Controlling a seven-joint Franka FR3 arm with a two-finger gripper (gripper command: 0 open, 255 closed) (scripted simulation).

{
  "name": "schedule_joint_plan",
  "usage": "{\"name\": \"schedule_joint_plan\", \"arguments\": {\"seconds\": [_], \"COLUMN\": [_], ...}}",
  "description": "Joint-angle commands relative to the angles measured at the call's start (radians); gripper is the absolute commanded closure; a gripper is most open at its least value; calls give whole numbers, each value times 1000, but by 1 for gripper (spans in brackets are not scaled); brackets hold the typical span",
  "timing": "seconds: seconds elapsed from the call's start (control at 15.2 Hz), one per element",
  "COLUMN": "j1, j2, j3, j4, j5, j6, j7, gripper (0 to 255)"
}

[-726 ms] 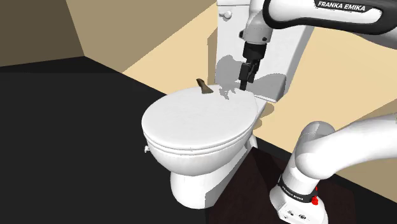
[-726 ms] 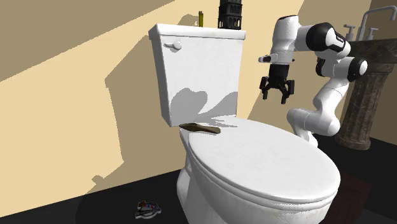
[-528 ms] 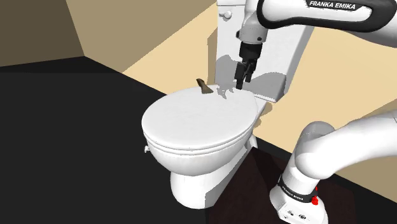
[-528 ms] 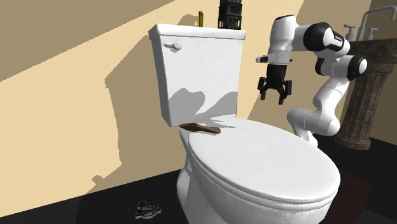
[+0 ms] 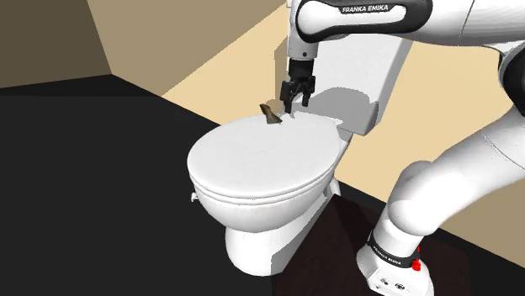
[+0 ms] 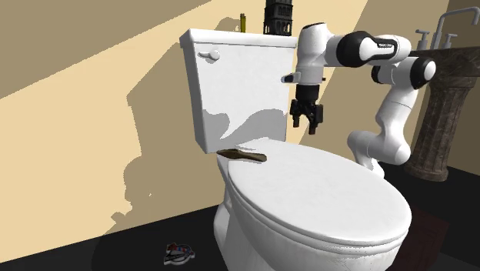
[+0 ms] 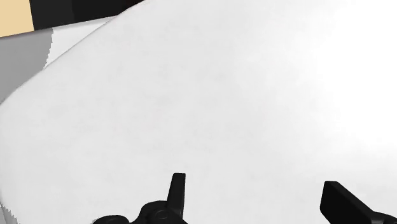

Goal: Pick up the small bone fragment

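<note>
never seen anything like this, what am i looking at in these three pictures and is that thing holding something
This is a white robot arm reaching over a closed toilet lid. The black two-fingered claw at its end is the part that grasps.

The shoulder view looks down from beside the arm's base. The second exterior view faces the toilet from the front, with the arm behind it on that view's right. The wrist view comes from a camera on the hand itself, so the two black fingers poke in over the white lid.

At the back of the lid, by the tank, lies a small brown bone fragment, which the arm is meant to pick up. The claw is open, hangs above the lid beside the fragment, and holds nothing.
</note>
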Motion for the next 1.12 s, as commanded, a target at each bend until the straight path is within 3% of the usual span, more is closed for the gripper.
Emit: {"name": "schedule_joint_plan", "arguments": {"seconds": [0.0,0.53,1.06], "j1": [-11,-52,-102], "j2": [83,405,737], "j3": [-1,-31,-75], "j4": [58,338,706], "j5": [4,22,63], "j6": [17,31,-35], "j7": [38,159,256], "gripper": [0,0,0]}}
